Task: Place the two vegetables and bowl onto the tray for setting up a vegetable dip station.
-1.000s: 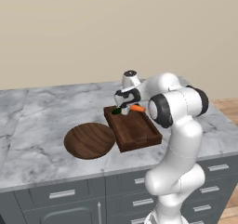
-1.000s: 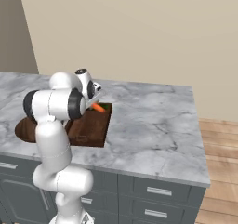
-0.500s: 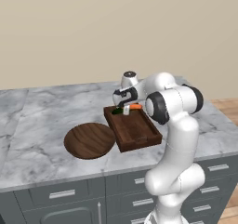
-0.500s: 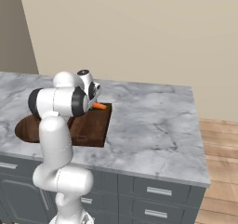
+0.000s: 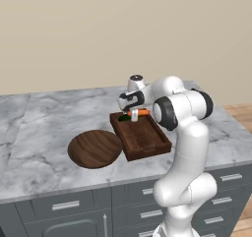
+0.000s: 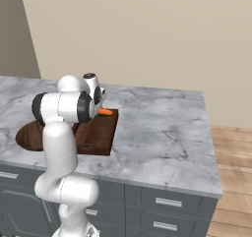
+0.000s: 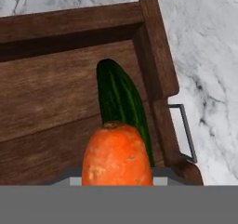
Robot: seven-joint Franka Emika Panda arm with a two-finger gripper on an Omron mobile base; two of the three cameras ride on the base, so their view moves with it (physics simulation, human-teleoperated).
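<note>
Marble counter (image 5: 44, 118), arm over the tray's far end.
The gripper (image 5: 134, 115) is clamped on the carrot (image 5: 138, 112); its fingertips are hidden in the hand view. The cucumber (image 7: 120, 100) lies inside the tray (image 5: 142, 138), by its rim. The bowl (image 5: 94, 148) sits beside the tray, half hidden behind the arm from the right.

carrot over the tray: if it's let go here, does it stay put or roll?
The carrot looks round and tapered, so it may roll in an arc. It hangs over the cucumber lying inside the tray, so it could land on that and slide off. The tray's raised rim would probably contain it. It looks stiff, not fragile.
</note>
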